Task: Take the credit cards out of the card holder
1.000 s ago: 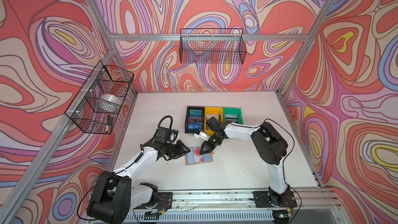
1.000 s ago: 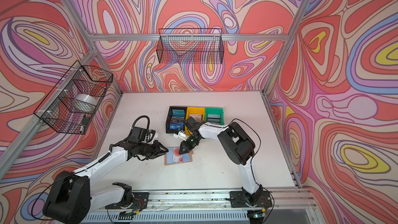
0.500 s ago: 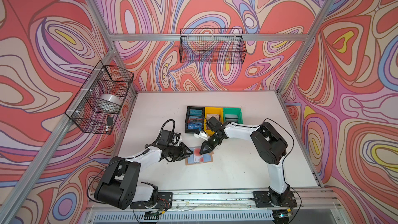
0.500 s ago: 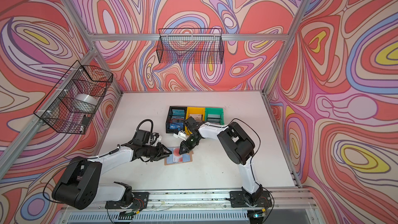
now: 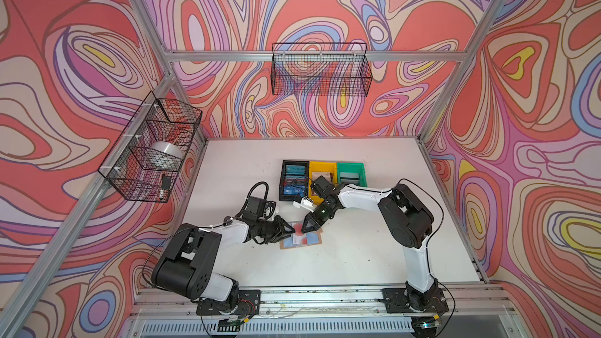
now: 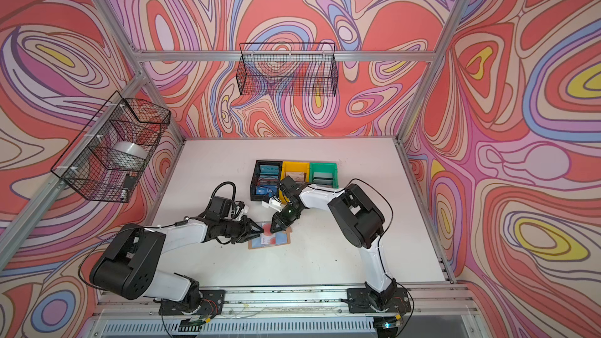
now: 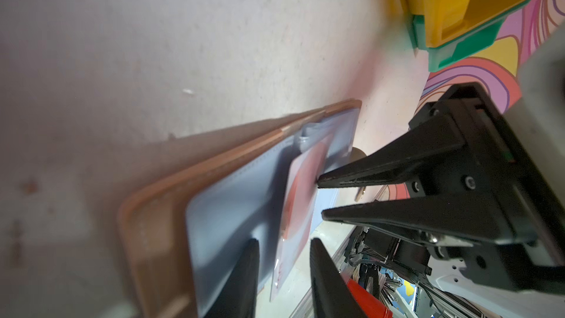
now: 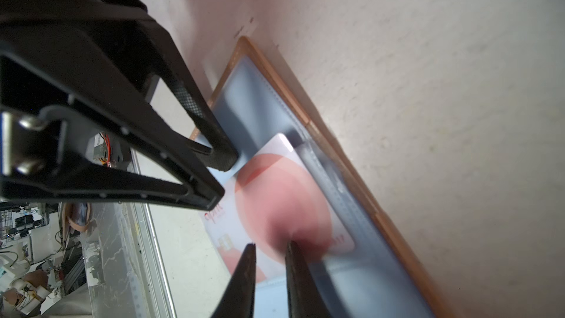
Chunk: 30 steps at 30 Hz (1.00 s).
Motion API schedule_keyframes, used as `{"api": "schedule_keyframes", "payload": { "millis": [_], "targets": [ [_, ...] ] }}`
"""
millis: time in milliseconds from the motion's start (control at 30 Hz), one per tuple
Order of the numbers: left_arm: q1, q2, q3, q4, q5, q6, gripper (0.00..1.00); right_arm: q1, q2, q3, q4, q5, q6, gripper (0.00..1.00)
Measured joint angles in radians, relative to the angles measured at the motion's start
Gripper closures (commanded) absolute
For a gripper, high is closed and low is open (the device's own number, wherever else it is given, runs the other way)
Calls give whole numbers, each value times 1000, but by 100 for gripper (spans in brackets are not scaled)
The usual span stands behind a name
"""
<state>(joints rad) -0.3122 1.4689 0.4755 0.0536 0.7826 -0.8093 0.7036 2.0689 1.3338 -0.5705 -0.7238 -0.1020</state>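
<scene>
Lying beneath left tool (image 5: 290, 230) and right tool (image 5: 304, 227) tips: card holder (image 5: 313, 241).

Two grippers are counted: the left gripper (image 5: 291, 231) and the right gripper (image 5: 304, 226); one card holder (image 5: 313, 239) is recorded at lower centre; one pale card with red blotches (image 8: 275, 197) is found in it; three bins are counted above: black bin (image 5: 283, 181), yellow bin (image 5: 322, 164), green bin (image 5: 351, 165); two wire baskets are noted: back basket (image 5: 320, 69) at upper centre, side basket (image 5: 143, 170) at left; one silver roll (image 5: 166, 152) is logged there; the blue cards (image 5: 294, 191) in the black bin cannot be counted.
</scene>
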Motion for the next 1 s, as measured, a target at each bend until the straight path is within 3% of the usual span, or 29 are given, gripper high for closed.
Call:
{"api": "schedule_keyframes", "payload": {
  "millis": [567,833,1000],
  "targets": [
    [-10,62,-18,117,18,-33,82,0,2,4,-5,0,0,78],
    [-10,49,-36,121,18,-33,84,0,7,9,-10,-4,4,78],
    [-10,49,-40,122,18,-33,95,0,7,9,-11,-6,5,77]
  ]
}}
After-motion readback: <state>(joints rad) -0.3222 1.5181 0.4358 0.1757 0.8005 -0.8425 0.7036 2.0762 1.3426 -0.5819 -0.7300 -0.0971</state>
